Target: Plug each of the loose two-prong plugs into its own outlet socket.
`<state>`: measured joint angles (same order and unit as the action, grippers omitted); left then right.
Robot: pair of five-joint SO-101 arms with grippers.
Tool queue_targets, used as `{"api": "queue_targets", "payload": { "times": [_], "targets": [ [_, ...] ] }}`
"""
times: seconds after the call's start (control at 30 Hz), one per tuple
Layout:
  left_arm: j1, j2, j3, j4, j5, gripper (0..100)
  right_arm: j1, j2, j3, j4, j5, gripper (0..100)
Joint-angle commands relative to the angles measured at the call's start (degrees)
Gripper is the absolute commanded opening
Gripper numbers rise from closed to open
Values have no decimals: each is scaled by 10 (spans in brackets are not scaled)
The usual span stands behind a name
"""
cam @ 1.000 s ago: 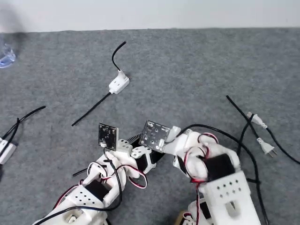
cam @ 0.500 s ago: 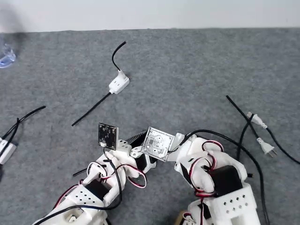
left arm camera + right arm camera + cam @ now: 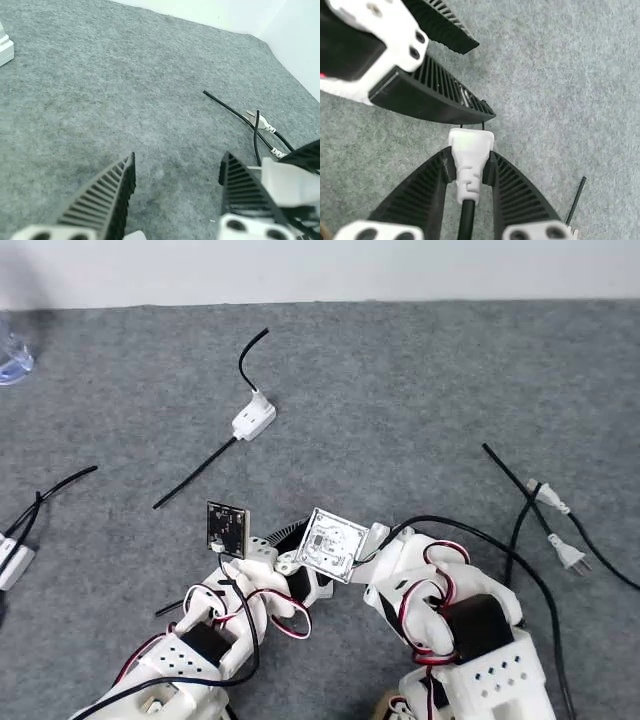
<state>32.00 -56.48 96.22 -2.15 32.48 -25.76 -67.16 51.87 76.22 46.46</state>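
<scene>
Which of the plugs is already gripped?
The white plug clamped in the right gripper, black cord trailing out behind it. The other two, upper plug and lower plug in the high view, lie loose on the grey mat.

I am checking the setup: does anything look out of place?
Yes. The right gripper is shut on a white plug whose front end points at a finger of the open left gripper, not into an outlet socket.

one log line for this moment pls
left gripper: open, empty | right gripper: shut on white plug | white plug: next to left gripper's finger | socket: apart on mat
</scene>
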Motion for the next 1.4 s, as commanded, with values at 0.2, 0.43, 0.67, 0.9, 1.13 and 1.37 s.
{"api": "queue_targets", "payload": {
  "times": [0.2,0.43,0.67,0.9,1.13,1.37],
  "targets": [
    [-1,-3,-5,0,-14,264,22,-2,-8,-57,-6,8],
    [-1,-3,-5,1,-19,263,31,-2,-7,-57,-7,8],
    [-37,-4,-7,-3,-21,263,35,-1,-6,-57,-2,8],
    [-157,-84,-1,25,-19,264,36,-1,26,-62,26,8],
    [-132,-215,6,180,-19,264,98,-2,80,-62,75,8],
    [-121,-334,6,300,-19,264,218,-2,156,-136,168,8]
  ]
}}
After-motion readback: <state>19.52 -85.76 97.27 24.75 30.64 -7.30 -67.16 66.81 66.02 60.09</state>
